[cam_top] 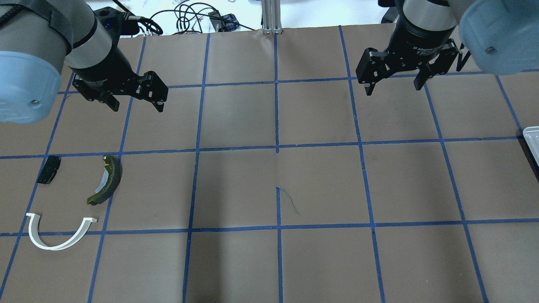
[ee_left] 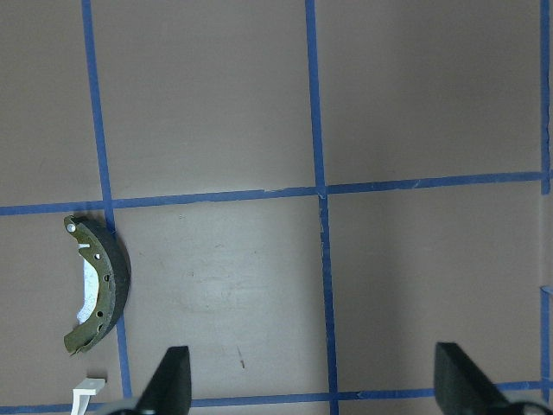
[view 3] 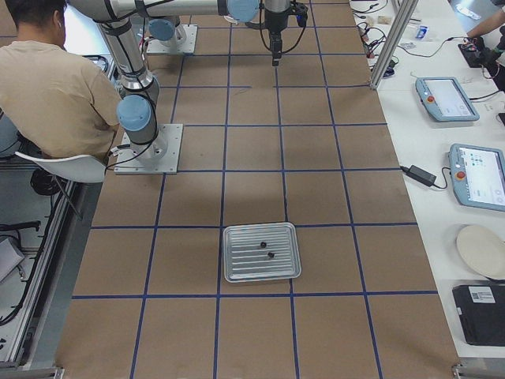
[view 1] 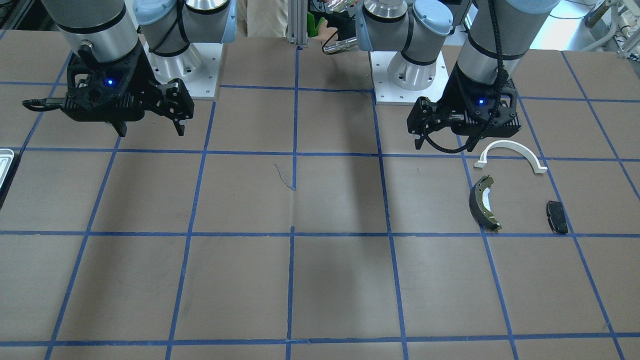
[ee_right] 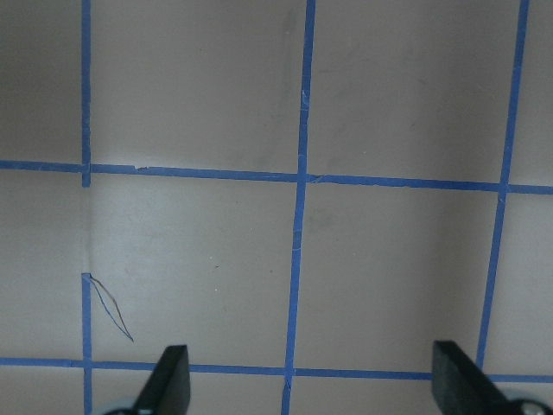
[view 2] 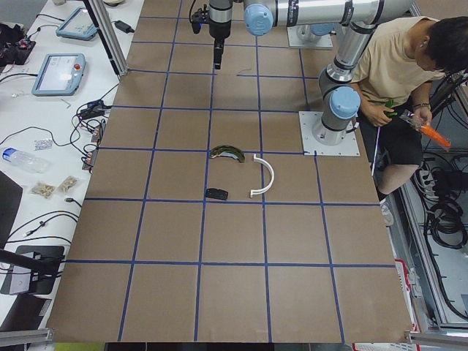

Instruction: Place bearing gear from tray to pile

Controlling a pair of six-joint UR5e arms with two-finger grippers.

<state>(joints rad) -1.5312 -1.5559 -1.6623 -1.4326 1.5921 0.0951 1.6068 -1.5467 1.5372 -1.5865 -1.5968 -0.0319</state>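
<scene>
The silver tray (view 3: 237,264) lies on the table's right end; only its edge shows in the overhead view (cam_top: 532,141) and the front view (view 1: 5,162). Two small dark parts (view 3: 266,249) lie in it, too small to identify. The pile is on the left: a white arch (cam_top: 54,244), a dark brake shoe (cam_top: 105,180) and a flat black pad (cam_top: 48,169). My left gripper (cam_top: 137,107) is open and empty above the table beyond the pile. The left wrist view shows the shoe (ee_left: 99,285). My right gripper (cam_top: 393,89) is open and empty, well away from the tray.
A person (view 3: 55,87) sits beside the robot's bases (view 1: 410,70). An aluminium post (cam_top: 271,17) stands at the far table edge. Tablets (view 3: 446,99) and cables lie on the side bench. Blue tape lines grid the brown table.
</scene>
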